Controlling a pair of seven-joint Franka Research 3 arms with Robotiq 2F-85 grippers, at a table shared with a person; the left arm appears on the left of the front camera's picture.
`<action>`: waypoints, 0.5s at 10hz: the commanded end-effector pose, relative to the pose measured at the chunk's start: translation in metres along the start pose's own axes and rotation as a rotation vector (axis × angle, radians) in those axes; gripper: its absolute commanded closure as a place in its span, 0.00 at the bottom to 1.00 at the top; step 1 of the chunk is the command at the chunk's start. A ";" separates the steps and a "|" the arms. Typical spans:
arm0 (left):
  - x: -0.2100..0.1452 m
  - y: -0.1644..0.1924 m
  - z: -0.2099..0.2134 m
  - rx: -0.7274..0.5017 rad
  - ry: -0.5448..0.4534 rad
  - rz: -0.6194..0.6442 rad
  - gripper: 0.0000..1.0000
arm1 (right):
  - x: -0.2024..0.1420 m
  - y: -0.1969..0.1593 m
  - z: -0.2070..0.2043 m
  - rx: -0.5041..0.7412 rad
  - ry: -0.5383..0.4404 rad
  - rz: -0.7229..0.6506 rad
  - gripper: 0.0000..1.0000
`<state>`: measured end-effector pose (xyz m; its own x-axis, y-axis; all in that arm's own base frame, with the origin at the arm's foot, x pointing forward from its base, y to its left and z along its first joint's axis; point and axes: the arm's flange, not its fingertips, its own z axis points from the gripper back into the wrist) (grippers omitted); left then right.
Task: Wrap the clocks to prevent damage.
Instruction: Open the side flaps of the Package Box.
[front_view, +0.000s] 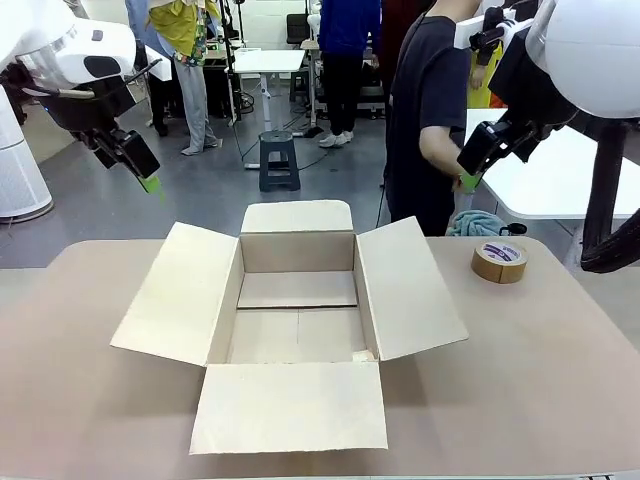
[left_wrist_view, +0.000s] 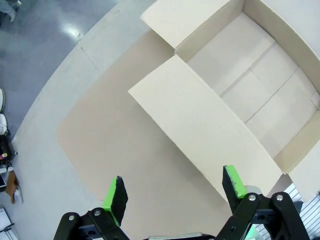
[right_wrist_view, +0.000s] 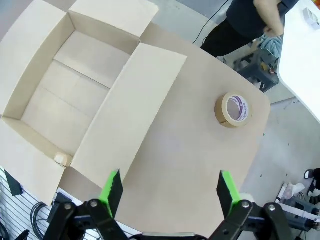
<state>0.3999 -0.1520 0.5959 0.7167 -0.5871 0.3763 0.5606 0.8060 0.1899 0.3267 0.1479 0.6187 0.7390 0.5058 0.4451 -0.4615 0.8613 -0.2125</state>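
So far nothing seems wrapped (where the clocks are I cannot tell): left hand and right hand hang released above the desk with its open box and, far right, tape roll.

Glossy grey floor, dark step stool at its middle, white desk behind the stool, larger white table to the stool's right, white cylindrical appliance far to its left, people standing beyond it.
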 end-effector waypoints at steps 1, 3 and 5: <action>-0.002 0.001 -0.015 -0.010 0.000 -0.009 0.00 | 0.002 -0.008 -0.017 0.017 -0.018 -0.013 0.00; -0.002 0.001 -0.015 -0.010 0.000 -0.009 0.00 | 0.002 -0.008 -0.017 0.017 -0.018 -0.013 0.00; 0.003 0.015 -0.001 -0.171 0.000 -0.143 0.00 | 0.007 -0.022 0.004 0.231 -0.050 0.120 0.00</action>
<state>0.4054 -0.1524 0.5871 0.6924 -0.6241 0.3620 0.6140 0.7732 0.1585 0.3373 0.1430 0.6165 0.7131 0.5282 0.4609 -0.5151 0.8408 -0.1666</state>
